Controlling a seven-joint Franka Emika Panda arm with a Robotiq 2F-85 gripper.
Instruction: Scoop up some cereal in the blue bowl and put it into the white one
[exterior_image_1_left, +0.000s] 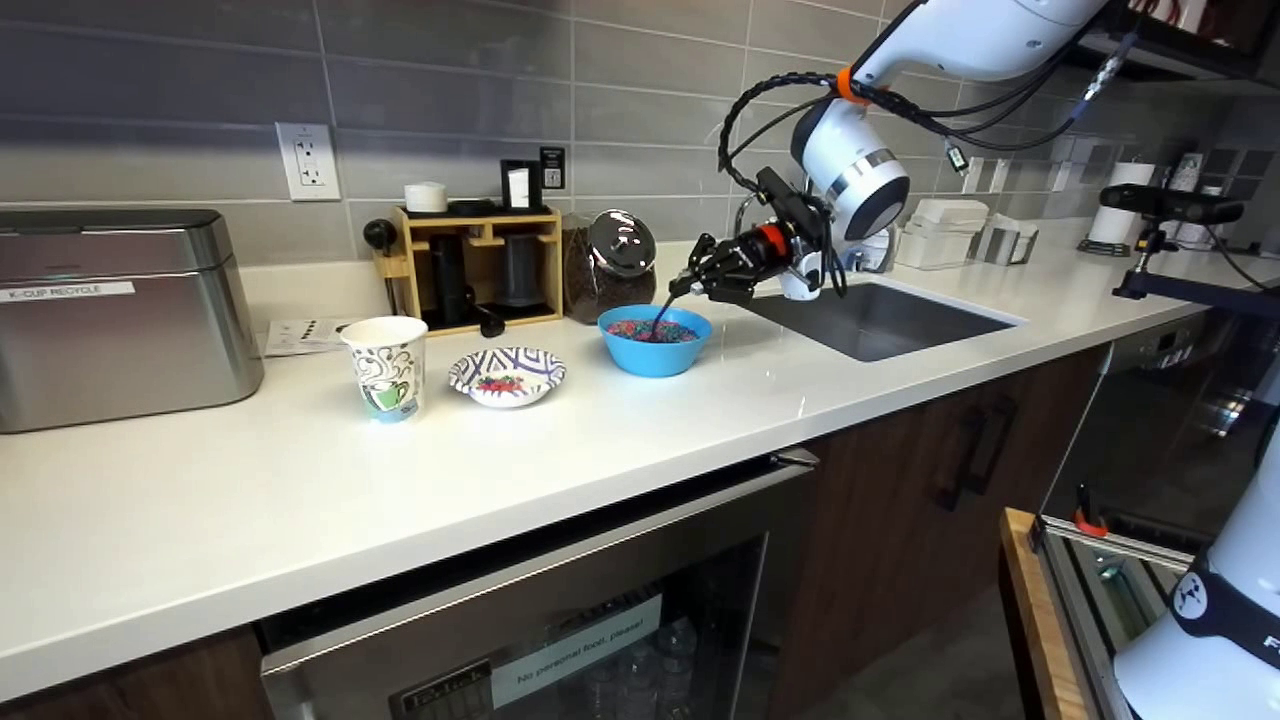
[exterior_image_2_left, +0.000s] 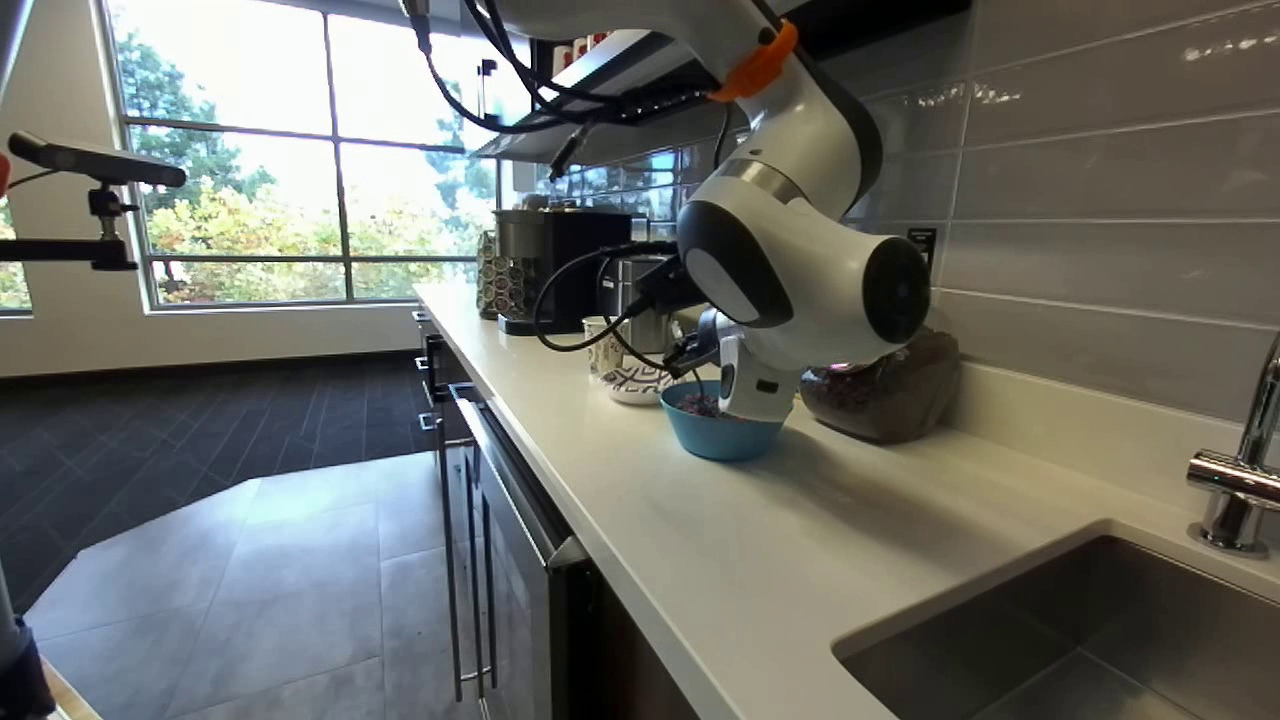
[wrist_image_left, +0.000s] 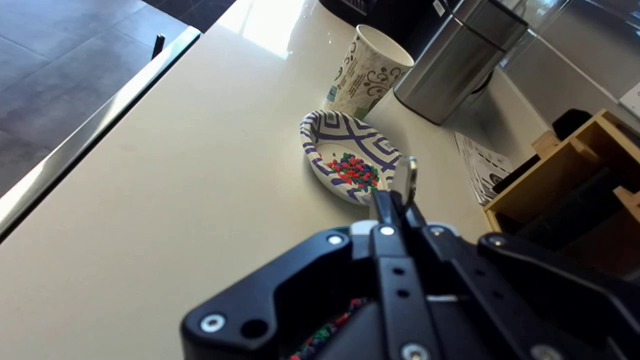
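The blue bowl (exterior_image_1_left: 655, 359) stands on the counter (exterior_image_1_left: 320, 500) and bears the main supply of cereal (exterior_image_1_left: 634, 329). Above it the gripper (wrist_image_left: 397, 203) is pinched nearly together on the upper end of a spoon (exterior_image_1_left: 662, 316), which slants down into that cereal; its head is hidden, so the load cannot be told. This high grip is probably meant to leave room above the cereal. The white bowl (wrist_image_left: 361, 141) sits near the blue bowl, apart from it, likely for a short carry; some cereal already lies inside. The cup (exterior_image_1_left: 389, 372), farther from the blue bowl, seems unneeded.
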